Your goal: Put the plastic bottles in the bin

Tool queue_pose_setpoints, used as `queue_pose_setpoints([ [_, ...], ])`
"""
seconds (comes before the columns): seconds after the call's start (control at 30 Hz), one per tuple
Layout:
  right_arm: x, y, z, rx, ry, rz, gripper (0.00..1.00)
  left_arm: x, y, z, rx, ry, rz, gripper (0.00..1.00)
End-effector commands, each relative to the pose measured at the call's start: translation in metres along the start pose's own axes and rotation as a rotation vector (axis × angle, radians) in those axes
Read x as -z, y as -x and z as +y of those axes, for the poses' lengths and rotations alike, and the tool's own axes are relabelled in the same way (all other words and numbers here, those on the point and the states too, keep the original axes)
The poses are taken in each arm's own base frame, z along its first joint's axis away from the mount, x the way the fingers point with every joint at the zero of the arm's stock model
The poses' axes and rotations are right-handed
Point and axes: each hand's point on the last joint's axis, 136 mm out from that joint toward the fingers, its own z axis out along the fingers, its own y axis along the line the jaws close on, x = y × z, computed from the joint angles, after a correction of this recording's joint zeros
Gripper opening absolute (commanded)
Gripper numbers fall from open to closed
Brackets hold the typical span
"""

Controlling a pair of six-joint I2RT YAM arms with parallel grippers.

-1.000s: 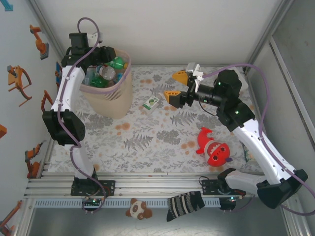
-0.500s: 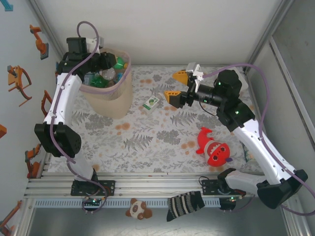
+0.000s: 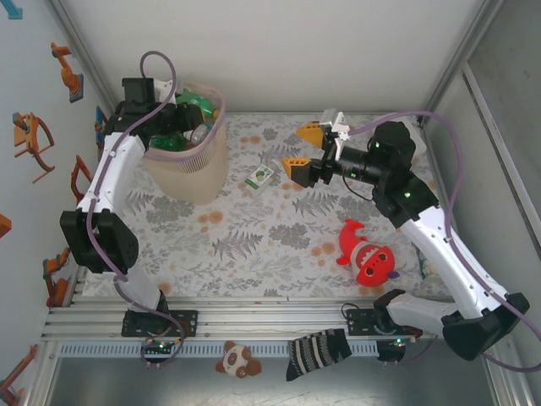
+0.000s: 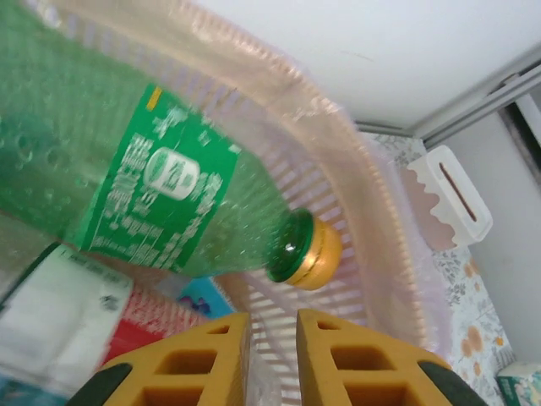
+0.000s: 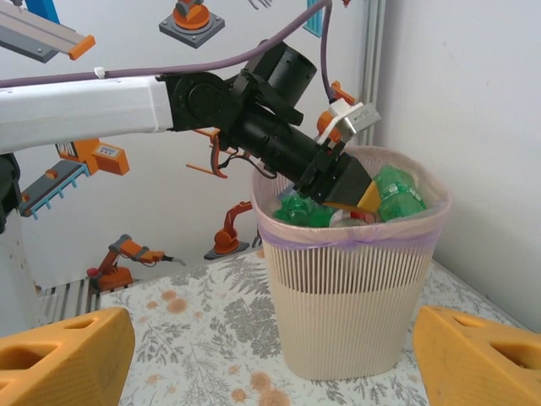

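Bright, even overhead light, soft shadows only. Left wrist view is close and blurred on the green bottle (image 4: pixel 144 182). Right wrist view sharp, mild edge distortion.

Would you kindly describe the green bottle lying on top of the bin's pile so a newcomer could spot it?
Start at the beige bin at the table's far left corner. On top of its heap lies the green bottle, beside the left end effector. It alone pairs a green-and-white label with a gold cap.

A red shark plush toy (image 3: pixel 369 256) lies on the floral table covering (image 3: pixel 254 237). A small green-and-white carton (image 3: pixel 259 176) lies farther back. A striped sock (image 3: pixel 319 353) and a panda plush (image 3: pixel 237 359) rest at the near rail. A white box with a brown slot (image 4: pixel 450 196) sits at the wall.
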Motion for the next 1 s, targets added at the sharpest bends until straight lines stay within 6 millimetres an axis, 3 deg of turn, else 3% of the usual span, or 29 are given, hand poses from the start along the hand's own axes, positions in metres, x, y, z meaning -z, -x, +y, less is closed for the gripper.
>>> queue_pose_setpoints([
  [0.0,0.006,0.011,0.007,0.043,-0.003,-0.032,0.84,0.037,0.031,-0.044,-0.08,-0.091,-0.105,0.22],
  [0.23,0.007,0.012,0.007,0.044,-0.006,-0.032,0.84,0.058,0.038,-0.064,-0.131,-0.101,-0.142,0.24],
  [0.43,0.007,0.012,0.005,0.044,-0.02,-0.028,0.84,0.054,0.029,-0.092,-0.206,-0.118,-0.119,0.25],
  [0.8,0.027,0.014,-0.026,0.058,-0.265,-0.016,0.84,0.001,-0.02,-0.141,-0.45,-0.019,0.008,0.31],
  [0.97,0.041,0.016,-0.038,0.07,-0.383,-0.024,0.83,-0.033,-0.049,-0.149,-0.573,0.067,0.096,0.37],
])
